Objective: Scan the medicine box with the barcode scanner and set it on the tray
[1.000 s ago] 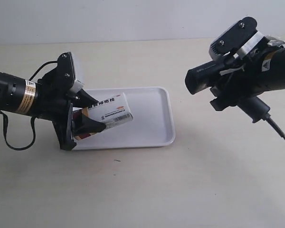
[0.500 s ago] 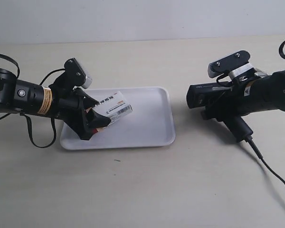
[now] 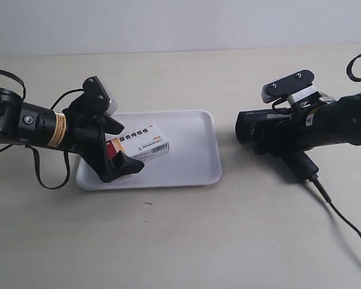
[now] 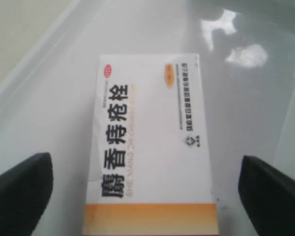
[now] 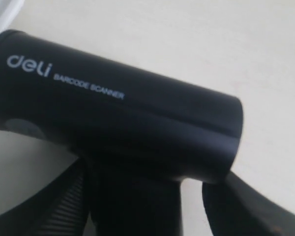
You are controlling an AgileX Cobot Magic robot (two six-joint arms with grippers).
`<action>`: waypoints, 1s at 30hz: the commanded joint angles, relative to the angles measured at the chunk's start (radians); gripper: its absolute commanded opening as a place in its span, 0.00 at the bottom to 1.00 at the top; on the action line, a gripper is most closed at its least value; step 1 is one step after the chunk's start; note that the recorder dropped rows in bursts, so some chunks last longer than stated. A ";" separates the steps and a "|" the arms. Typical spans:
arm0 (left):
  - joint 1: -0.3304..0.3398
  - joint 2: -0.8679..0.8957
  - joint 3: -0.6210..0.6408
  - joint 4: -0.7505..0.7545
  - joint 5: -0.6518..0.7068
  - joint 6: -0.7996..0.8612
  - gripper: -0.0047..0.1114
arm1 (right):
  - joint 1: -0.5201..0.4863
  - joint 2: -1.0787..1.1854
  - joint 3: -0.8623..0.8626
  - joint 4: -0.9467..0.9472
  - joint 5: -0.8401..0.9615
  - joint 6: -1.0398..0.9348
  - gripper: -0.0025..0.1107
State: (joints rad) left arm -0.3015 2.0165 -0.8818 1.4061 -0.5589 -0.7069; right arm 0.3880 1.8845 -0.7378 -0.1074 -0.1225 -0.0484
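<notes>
I cannot see the right fingers (image 5: 246,206) behind the barcode scanner (image 5: 113,128); the medicine box (image 4: 152,162) runs off-frame.

Beige table (image 3: 186,241), white tray (image 3: 198,162) on it, scanner cable (image 3: 343,223) trailing.

Bright even light, glare on tray (image 4: 236,49) (wrist views soft), faint shadows

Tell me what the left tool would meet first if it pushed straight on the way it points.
Probably the medicine box: it lies flat on the tray, centred between the left tool's spread fingers and apart from both. Beyond the box is only tray floor, then its far rim.
</notes>
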 commanded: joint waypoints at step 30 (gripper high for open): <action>0.023 -0.842 0.208 0.338 0.027 -0.748 0.05 | -0.004 -1.037 0.074 0.025 0.169 0.183 0.05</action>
State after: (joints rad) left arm -0.2822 1.2567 -0.7417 1.7385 -0.5470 -1.4319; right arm 0.3880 0.9527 -0.7032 -0.0909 0.0687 0.1245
